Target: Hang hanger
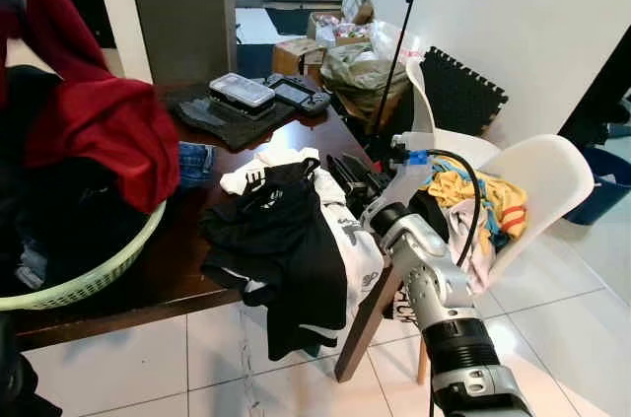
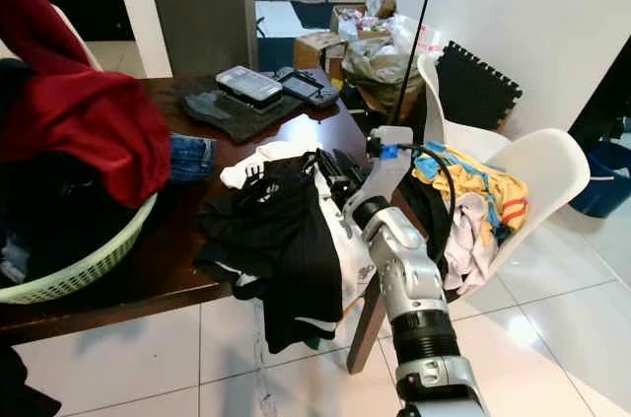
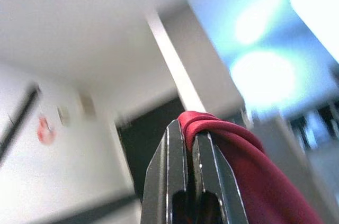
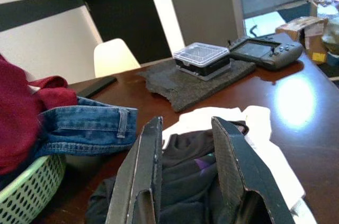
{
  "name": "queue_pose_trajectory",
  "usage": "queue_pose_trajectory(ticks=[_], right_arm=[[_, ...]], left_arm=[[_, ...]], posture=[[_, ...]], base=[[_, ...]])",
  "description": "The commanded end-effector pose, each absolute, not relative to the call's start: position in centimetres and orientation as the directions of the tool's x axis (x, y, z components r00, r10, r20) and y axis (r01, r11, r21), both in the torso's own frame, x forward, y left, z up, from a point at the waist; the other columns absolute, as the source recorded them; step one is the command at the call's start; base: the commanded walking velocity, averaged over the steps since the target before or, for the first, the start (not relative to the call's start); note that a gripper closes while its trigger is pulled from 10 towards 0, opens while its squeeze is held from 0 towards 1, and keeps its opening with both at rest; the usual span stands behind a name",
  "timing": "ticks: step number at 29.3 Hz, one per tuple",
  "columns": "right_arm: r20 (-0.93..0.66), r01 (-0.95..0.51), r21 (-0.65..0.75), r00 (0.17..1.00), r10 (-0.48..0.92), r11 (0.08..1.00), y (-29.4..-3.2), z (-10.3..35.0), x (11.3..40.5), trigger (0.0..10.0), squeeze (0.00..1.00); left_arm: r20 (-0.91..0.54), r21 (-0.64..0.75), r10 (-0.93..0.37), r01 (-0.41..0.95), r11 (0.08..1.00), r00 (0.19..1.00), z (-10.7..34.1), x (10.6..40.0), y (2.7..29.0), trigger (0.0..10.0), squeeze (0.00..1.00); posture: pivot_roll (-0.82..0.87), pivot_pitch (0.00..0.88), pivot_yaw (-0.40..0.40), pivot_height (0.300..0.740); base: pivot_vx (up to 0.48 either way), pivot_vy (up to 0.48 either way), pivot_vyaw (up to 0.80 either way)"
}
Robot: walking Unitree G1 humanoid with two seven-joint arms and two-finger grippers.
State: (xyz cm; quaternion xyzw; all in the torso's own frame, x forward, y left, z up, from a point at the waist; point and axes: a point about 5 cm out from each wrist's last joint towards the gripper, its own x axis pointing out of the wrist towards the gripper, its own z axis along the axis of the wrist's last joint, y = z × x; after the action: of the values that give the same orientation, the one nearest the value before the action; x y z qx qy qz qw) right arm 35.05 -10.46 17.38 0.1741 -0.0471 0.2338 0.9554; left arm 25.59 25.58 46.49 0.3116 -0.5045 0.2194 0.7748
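Observation:
A red garment (image 1: 94, 116) hangs from high at the left, over a green laundry basket (image 1: 99, 277). In the left wrist view my left gripper (image 3: 186, 128) is shut on a fold of that red cloth (image 3: 233, 150) and points up toward the ceiling. My right gripper (image 1: 350, 175) reaches low over the dark wooden table (image 1: 168, 274), with its fingers (image 4: 151, 144) open just above a black garment (image 1: 286, 240). Nothing sits between them. That black garment lies on white clothing (image 1: 268, 163) and droops over the table's front edge. I see no hanger.
Blue jeans (image 4: 87, 126) spill from the basket. At the table's far end, a clear plastic box (image 1: 242, 92) and a controller (image 1: 296, 94) rest on a grey mat. A white chair (image 1: 552, 180) piled with clothes stands to the right. Boxes and bags crowd the floor behind.

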Motion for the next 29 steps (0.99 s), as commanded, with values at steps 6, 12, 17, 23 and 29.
queue_pose_trajectory(ticks=[6,12,17,23,29], right_arm=[[0.168,-0.443,0.314,0.896,0.410,0.840,-10.7,17.4,35.3,10.0,0.00],[0.169,-0.423,0.319,0.906,0.389,0.848,-11.0,17.5,35.5,10.0,0.00],[0.156,-0.407,0.331,0.914,0.376,0.851,-11.3,17.3,35.6,10.0,0.00],[0.140,-0.370,0.344,0.929,0.342,0.863,-12.0,17.3,35.9,10.0,0.00],[0.132,-0.320,0.345,0.947,0.292,0.882,-12.6,17.2,36.1,10.0,0.00]], left_arm=[[0.955,0.235,-0.083,-0.554,0.799,0.285,48.1,24.8,22.8,0.0,0.00],[0.906,0.369,-0.279,-0.269,0.890,0.319,47.2,26.2,18.4,0.0,0.00],[0.898,0.369,-0.282,-0.228,0.901,0.338,46.7,26.7,18.0,0.0,0.00],[0.909,0.329,-0.256,-0.189,0.925,0.330,46.6,27.1,17.8,0.0,0.00],[0.908,0.327,-0.265,-0.151,0.933,0.325,46.8,27.4,17.6,0.0,0.00]], posture=[[0.08,0.000,-0.064,0.740],[0.08,0.000,-0.062,0.740],[0.08,0.000,-0.062,0.740],[0.07,0.000,-0.062,0.740],[0.07,0.000,-0.056,0.740]], base=[[0.000,0.000,0.00],[0.000,0.000,0.00],[0.000,0.000,-0.29],[0.000,0.000,-0.80],[0.000,0.000,-0.80]])
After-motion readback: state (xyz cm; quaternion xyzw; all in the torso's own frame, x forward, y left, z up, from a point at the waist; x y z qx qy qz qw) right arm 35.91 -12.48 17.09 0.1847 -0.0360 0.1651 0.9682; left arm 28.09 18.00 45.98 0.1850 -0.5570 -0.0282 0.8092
